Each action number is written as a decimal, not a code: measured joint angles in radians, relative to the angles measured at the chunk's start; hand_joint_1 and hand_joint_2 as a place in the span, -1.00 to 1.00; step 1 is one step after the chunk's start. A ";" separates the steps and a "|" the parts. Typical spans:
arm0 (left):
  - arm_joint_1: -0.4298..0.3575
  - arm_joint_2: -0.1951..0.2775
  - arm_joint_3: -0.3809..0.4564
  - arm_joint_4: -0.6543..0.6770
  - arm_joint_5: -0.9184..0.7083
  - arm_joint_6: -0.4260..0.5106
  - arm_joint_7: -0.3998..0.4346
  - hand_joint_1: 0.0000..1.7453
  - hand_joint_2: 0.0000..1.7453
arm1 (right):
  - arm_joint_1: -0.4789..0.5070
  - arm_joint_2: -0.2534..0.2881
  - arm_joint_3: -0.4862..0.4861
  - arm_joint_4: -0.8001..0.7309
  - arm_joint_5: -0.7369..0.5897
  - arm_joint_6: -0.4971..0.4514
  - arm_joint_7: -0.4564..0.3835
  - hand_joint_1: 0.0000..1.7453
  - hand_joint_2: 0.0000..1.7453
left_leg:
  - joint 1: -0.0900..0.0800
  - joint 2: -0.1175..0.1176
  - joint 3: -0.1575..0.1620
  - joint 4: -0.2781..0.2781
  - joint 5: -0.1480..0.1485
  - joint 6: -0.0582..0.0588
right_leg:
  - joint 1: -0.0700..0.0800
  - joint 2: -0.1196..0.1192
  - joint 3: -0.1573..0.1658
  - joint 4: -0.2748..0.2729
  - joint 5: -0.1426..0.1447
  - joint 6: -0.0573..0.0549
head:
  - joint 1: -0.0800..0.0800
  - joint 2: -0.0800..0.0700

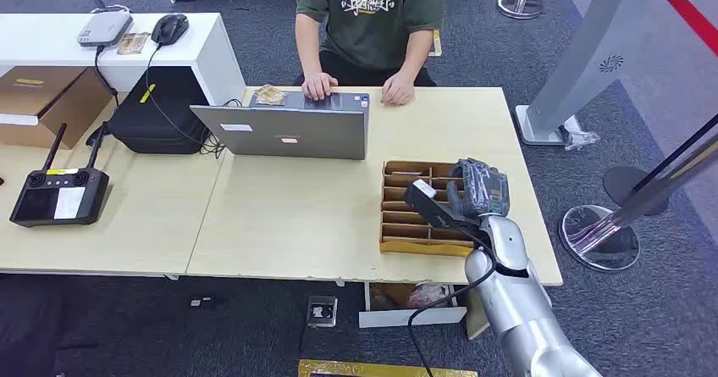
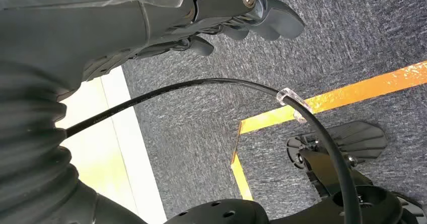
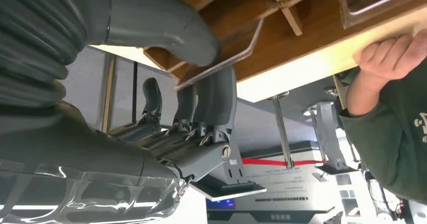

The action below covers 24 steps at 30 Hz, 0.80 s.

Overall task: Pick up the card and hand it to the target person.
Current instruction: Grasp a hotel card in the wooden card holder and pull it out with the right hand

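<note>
An open laptop [image 1: 292, 127] is set at the table's [image 1: 288, 224] far edge. A black bag [image 1: 161, 110] is wedged left of it. A controller [image 1: 57, 192] is laid on the left table, with a mouse [image 1: 169, 28] on the white desk [image 1: 51, 42] beyond. Stanchion bases [image 1: 599, 237] are seen at right.

Even, bright overhead light with soft shadows; the bench [image 1: 296, 216] looks sharp. Wrist views are darker, with glare on the clear card [image 3: 221, 63].

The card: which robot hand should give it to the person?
The right hand. It is over the wooden tray, its thumb and fingers pinching the clear card. The left hand hangs over carpet.
</note>
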 joint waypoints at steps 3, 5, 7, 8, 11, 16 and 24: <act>-0.001 -0.001 0.000 0.000 -0.001 0.000 0.000 -1.00 1.00 | -0.007 0.000 0.000 0.015 0.001 -0.009 -0.001 0.65 1.00 | 0.000 0.000 0.000 0.000 0.000 0.000 | 0.000 0.000 0.000 0.000 0.000 0.000 | 0.000 0.000; -0.001 -0.002 0.000 0.000 -0.003 0.001 0.000 -1.00 1.00 | -0.013 0.000 0.000 0.026 0.003 -0.014 -0.001 0.78 1.00 | 0.000 0.000 0.000 0.000 0.000 0.000 | 0.000 0.000 0.000 0.000 0.000 0.000 | 0.000 0.000; -0.001 -0.003 0.000 0.000 -0.007 0.002 0.000 -1.00 1.00 | -0.020 0.000 0.000 0.037 0.004 -0.021 0.000 0.84 1.00 | 0.000 0.000 0.000 0.000 0.000 0.000 | 0.000 0.000 0.000 0.000 0.000 0.000 | 0.000 0.000; -0.001 -0.003 0.000 0.000 -0.009 0.002 0.000 -1.00 1.00 | -0.022 0.000 0.000 0.042 0.004 -0.027 -0.001 0.84 1.00 | 0.000 0.000 0.000 0.000 0.000 0.000 | 0.000 0.000 0.000 0.000 0.000 0.000 | 0.000 0.000; -0.002 -0.004 0.000 0.000 -0.012 0.002 0.000 -1.00 1.00 | -0.025 0.000 0.000 0.055 0.003 -0.054 -0.007 0.78 1.00 | 0.000 0.000 0.000 0.000 0.000 0.000 | 0.000 0.000 0.000 0.000 0.000 0.000 | 0.000 0.000; -0.003 -0.004 0.000 0.000 -0.019 0.002 0.000 -1.00 1.00 | -0.024 0.000 0.000 0.061 0.010 -0.139 -0.027 0.77 1.00 | 0.000 0.000 0.000 0.000 0.000 0.000 | 0.000 0.000 0.000 0.000 0.000 0.000 | 0.000 0.000; -0.003 -0.004 0.004 0.000 -0.020 0.002 0.000 -1.00 1.00 | 0.035 -0.001 0.000 -0.106 0.044 -0.186 -0.035 0.74 1.00 | 0.000 0.000 0.000 0.000 0.000 0.000 | 0.000 0.000 -0.001 0.000 0.000 0.000 | 0.000 0.000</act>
